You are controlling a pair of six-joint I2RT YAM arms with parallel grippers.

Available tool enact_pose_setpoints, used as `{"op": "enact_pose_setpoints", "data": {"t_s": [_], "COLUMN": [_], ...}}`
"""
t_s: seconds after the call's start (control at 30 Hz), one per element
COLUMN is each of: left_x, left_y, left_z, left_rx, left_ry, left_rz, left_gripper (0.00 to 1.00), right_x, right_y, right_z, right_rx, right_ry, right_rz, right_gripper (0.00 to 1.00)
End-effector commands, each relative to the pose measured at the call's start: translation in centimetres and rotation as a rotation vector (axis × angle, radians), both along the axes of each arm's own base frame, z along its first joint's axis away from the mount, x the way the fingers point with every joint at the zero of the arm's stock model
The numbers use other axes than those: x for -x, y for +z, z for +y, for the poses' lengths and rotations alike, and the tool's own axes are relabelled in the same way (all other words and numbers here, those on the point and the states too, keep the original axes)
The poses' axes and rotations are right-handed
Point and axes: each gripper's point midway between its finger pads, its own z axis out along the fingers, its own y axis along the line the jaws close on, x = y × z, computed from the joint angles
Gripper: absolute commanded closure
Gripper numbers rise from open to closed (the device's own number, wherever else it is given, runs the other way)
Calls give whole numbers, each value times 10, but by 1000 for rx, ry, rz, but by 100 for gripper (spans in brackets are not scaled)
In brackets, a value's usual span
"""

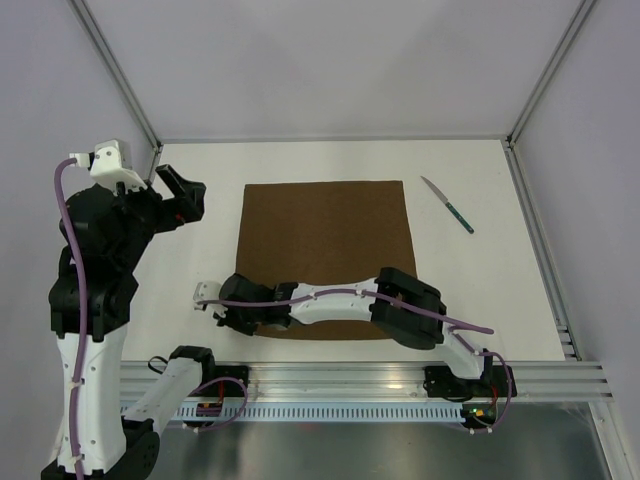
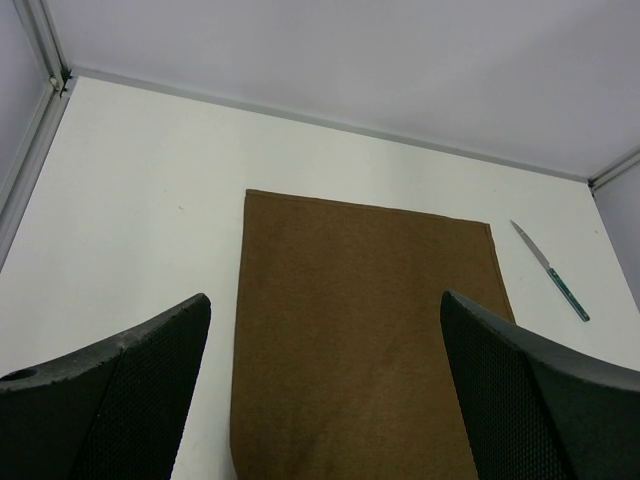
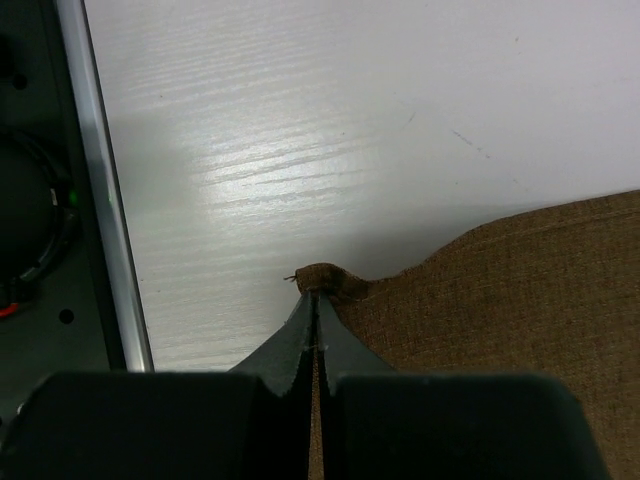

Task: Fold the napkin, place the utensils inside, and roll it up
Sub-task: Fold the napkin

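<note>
Top external: one napkin [image 1: 325, 240], one utensil [image 1: 447, 204] lying diagonally, blade far-left, handle near-right. Right gripper [image 3: 313, 302] pinches the napkin's near corner; left gripper [image 2: 325, 300] gapes wide.

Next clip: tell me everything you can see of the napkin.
The napkin is a plain dark-brown cloth, roughly square, with a matte woven look. It lies spread flat and unfolded on the white table, apart from the knife to its right. Its near left corner is puckered up, pinched in the shut right gripper.
</note>
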Motion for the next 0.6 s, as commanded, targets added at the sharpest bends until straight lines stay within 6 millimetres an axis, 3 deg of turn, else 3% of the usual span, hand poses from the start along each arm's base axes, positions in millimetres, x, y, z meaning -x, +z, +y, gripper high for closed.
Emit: {"op": "enact_pose_setpoints", "data": {"t_s": [0.0, 0.17, 0.37, 0.57], "left_x": [-1, -6, -11, -17], "left_y": [-2, -3, -6, -6], "left_z": [1, -1, -2, -9], "left_rx": [6, 8, 9, 16], "left_ry": [7, 2, -2, -37], "left_rz": [2, 4, 10, 6], "left_gripper": [0, 0, 0, 0], "right_x": [-15, -33, -73, -134], "right_y": [75, 100, 124, 138], "right_z": [10, 4, -18, -63], "right_rx": [-133, -173, -195, -200], "right_ry": [-25, -59, -131, -251], "right_rz": [-12, -3, -12, -20], "right_gripper": [98, 99, 100, 100]}}
